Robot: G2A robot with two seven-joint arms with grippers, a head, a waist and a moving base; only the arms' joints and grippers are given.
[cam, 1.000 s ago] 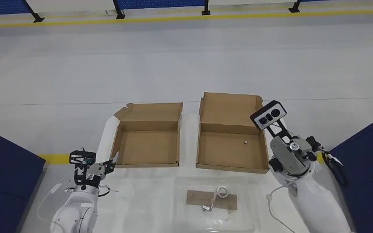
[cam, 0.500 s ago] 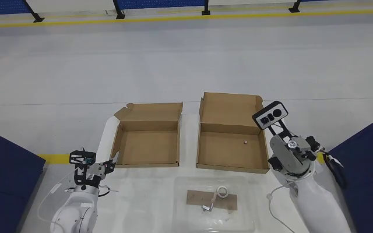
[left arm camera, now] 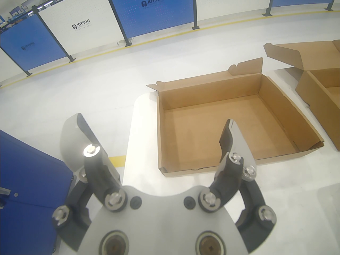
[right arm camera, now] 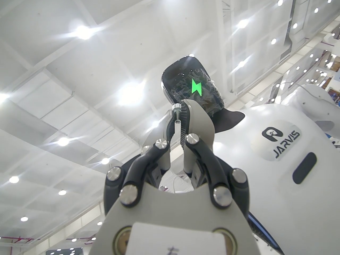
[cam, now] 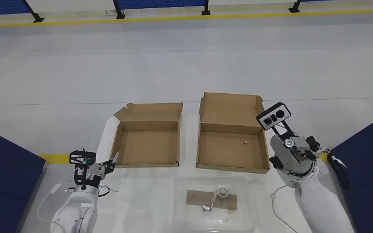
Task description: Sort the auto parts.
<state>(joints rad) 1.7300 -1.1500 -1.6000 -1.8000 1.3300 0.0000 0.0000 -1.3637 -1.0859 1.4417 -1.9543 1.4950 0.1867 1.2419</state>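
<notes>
1. Auto parts sit in 3 spots: clear tray, R box, R gripper. L to R below.
2. L gripper [left arm camera: 154, 123]: jaws wide apart, holding nothing, over the left edge of the table [cam: 145, 192], beside L box.
3. L box [cam: 145, 148]: far edge, left of centre, lid folded back.
4. Tray [cam: 186, 218]: near edge, about mid, with a card sheet [cam: 195, 198] inside.
   - White ring [cam: 221, 191] lies on the sheet's far edge, right of its middle. Prob light, stiff plastic, so pinch across the rim.
   - Metal bit [cam: 207, 207] lies at the sheet's near edge. Prob stiff, slick and tiny, so take it across the longer side and come in low.
5. R box [cam: 230, 151]: far edge, right of centre, with one small part [cam: 245, 140] toward its far-right corner.
6. R gripper [right arm camera: 180, 110]: by the right edge, pointing up, clamped on a small threaded screw [right arm camera: 176, 112] at the very tips. Light and slippery w/ a thin hold, so it could drop if the grip eases.
7. Hard to tell:
   - Tray walls are nearly see-through.
   - Metal bit and the part in R box are too small to identify.
   - Screw is mostly hidden between the pads.
</notes>
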